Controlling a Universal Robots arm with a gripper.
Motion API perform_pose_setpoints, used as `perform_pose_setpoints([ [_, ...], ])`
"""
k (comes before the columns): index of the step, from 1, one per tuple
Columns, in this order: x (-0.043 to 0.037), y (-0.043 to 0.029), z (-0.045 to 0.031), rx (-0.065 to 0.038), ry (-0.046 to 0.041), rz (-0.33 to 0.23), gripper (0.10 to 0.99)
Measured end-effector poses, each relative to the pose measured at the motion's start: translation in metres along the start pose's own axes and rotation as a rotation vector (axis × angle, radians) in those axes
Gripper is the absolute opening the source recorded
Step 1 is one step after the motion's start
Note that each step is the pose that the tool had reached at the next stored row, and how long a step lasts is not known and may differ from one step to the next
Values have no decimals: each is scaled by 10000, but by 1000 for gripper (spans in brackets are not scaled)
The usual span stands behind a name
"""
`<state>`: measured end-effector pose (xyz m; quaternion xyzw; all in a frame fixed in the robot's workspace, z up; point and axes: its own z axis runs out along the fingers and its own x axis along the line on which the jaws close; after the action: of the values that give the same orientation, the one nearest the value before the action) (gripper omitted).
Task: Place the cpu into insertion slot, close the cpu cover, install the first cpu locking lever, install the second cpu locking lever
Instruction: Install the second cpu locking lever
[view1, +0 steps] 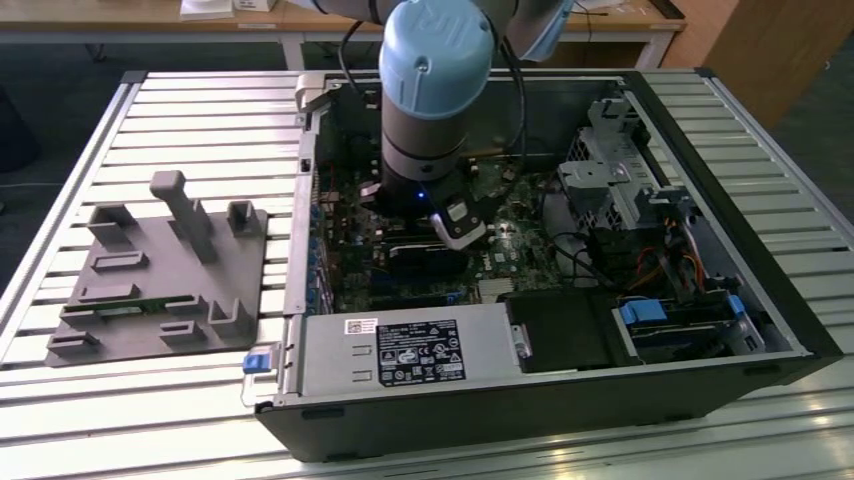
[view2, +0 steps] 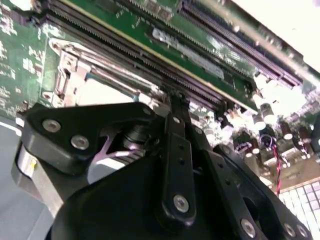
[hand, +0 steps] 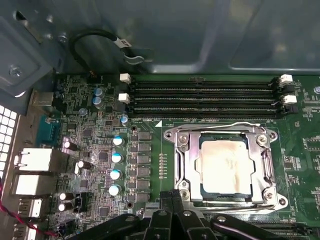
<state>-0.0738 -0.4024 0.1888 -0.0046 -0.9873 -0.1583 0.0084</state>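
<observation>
Grey cpu (hand: 225, 167) just beside end effector (hand: 172, 199)

The cpu (hand: 223, 166) sits in the insertion slot (hand: 183, 165), apparently under the cpu cover (hand: 265, 165), beside the memory slots (hand: 205, 97).

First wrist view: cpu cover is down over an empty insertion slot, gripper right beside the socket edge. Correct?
Not empty. The first wrist view shows the cpu seated in the insertion slot. The cpu cover is down, with the gripper beside the socket edge.

No legible print (label unreadable)
</observation>
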Motion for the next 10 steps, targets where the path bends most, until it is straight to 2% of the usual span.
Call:
perform_pose_setpoints([
  [6,3,8,-18,-22,-4,-2,106],
  [10,6,57,-170,-15,0,1,106],
])
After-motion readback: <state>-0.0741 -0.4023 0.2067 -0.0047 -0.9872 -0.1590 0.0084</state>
